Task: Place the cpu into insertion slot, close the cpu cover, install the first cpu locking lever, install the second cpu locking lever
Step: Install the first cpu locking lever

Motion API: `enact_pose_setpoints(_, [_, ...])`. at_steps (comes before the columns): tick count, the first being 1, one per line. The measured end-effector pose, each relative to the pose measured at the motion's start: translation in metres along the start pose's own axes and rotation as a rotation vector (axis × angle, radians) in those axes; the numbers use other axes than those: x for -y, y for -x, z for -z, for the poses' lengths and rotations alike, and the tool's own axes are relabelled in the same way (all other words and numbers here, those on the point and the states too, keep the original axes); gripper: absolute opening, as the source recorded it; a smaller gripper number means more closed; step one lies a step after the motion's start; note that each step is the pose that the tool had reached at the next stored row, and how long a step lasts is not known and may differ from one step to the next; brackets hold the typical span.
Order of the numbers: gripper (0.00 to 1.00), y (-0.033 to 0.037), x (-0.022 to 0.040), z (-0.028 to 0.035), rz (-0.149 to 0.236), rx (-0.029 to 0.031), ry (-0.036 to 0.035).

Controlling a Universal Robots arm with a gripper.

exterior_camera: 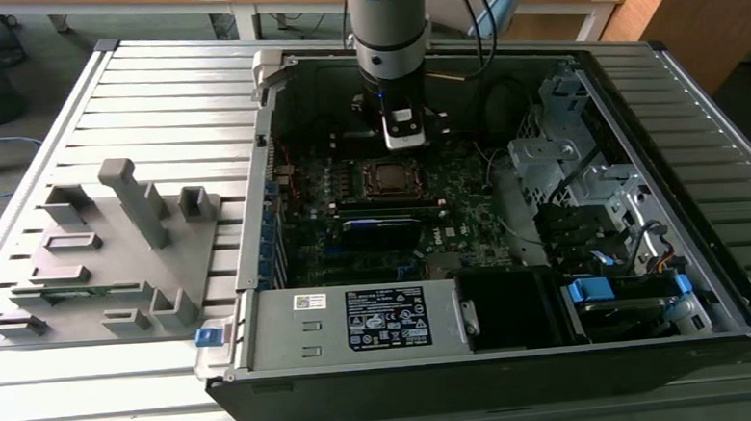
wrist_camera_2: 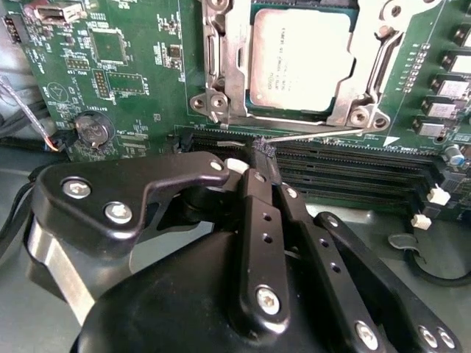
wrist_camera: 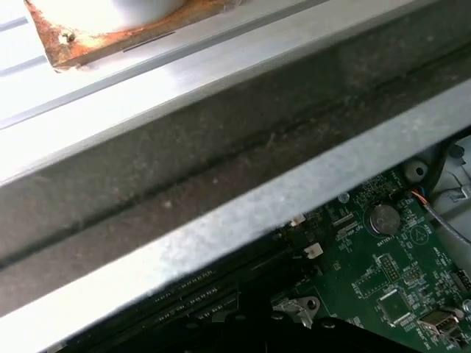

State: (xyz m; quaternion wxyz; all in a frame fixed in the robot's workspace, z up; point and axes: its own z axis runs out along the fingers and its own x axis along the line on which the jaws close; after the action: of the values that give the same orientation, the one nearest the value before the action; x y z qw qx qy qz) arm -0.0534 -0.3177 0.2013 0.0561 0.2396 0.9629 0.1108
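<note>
The arm comes down into the open computer case (exterior_camera: 678, 88), which lies on a slatted metal table (exterior_camera: 151, 97); in the exterior view the gripper (exterior_camera: 403, 140) hangs over the green motherboard (exterior_camera: 466, 201), just beyond the insertion slot (exterior_camera: 387, 178); to the exterior view's left of the case a grey moulded fixture (exterior_camera: 108, 253) sits on the table, and the power supply (exterior_camera: 355, 322) fills the case's near edge

In the second wrist view the cpu (wrist_camera_2: 298, 59) lies flat in the insertion slot (wrist_camera_2: 213, 103), pale grey face up; the cpu cover (wrist_camera_2: 229, 66) lies down over it, its silvery frame around the chip's edges with the face showing through the window; a thin locking lever (wrist_camera_2: 316, 136) runs along the socket's side from one corner towards the gripper (wrist_camera_2: 262, 156); a second rod (wrist_camera_2: 384, 62) lies along another side of the cover

The claw's black fingers (wrist_camera_2: 257, 220) are drawn together with no gap between the tips; the tips sit at the free end of the thin lever, over the long black memory slots (wrist_camera_2: 346, 173); whether they pinch the rod or merely touch it, I cannot tell

A round coin battery (wrist_camera_2: 93, 129) sits on the board to one side of the socket; in the first wrist view the same battery (wrist_camera: 383, 218) shows beside the case's grey metal wall (wrist_camera: 257, 198)
</note>
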Motion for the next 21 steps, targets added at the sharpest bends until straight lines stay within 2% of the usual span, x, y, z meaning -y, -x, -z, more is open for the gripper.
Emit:
enact_pose_setpoints(3, [0.11,-0.0003,0.0002,-0.0002,0.001,0.0032,0.0027])
enact_pose_setpoints(14, [0.11,-0.0073,0.0046,-0.0011,0.005,0.0225,0.0133])
enact_pose_setpoints(21, [0.11,-0.0076,0.0053,-0.0014,0.005,0.0244,0.0144])
